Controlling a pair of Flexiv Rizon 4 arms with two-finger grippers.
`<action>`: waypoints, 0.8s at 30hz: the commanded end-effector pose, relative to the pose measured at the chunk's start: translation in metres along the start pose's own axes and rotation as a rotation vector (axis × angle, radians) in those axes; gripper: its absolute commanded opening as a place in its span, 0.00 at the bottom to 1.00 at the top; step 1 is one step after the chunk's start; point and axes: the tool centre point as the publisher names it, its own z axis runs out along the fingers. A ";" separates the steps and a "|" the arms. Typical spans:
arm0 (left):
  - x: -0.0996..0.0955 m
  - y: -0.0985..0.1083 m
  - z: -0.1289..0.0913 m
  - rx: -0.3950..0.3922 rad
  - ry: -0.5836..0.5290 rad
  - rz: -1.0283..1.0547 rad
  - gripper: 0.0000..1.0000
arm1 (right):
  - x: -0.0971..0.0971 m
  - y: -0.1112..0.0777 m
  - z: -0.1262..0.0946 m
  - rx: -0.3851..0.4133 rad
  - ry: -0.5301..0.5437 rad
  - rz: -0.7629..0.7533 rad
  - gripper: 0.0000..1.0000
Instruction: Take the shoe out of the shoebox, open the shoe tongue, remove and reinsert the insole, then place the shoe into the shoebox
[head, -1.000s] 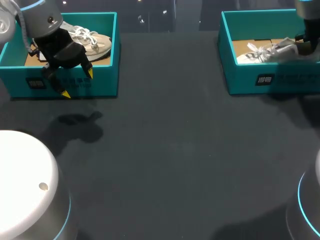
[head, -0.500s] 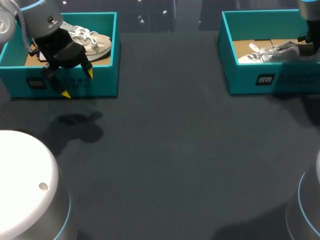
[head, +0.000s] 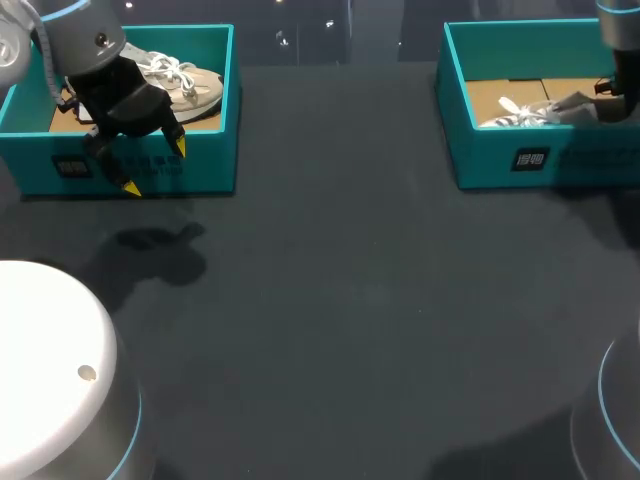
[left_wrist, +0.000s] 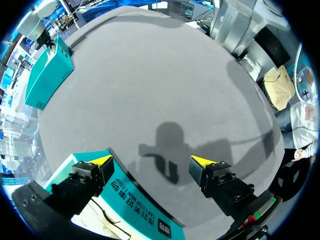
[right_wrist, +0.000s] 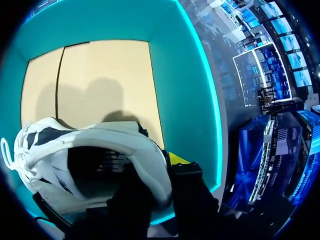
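right hand has the shoe by its heel, inside the box

my right gripper (right_wrist: 159, 172) is pinching the heel rim of the white shoe (right_wrist: 75, 150), one finger inside and one outside, within the walls of the right shoebox (head: 480, 160). my left gripper (head: 155, 168) hangs with fingers spread over the front wall of the left shoebox (head: 215, 150), where another shoe (head: 190, 82) lies.

Left tool (left_wrist: 152, 161) fingers spread, 1 over shoebox (left_wrist: 135, 206) wall, other over table (left_wrist: 150, 75)
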 end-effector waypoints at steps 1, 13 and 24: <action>0.000 0.000 0.000 -0.003 0.002 0.000 1.00 | 0.003 0.006 0.005 0.004 -0.002 -0.006 0.00; 0.000 0.000 0.000 -0.003 0.002 0.000 1.00 | 0.010 0.009 0.022 0.009 0.034 -0.037 0.00; 0.000 0.000 0.000 -0.003 0.002 0.000 1.00 | 0.011 0.007 0.028 0.026 0.063 -0.040 0.15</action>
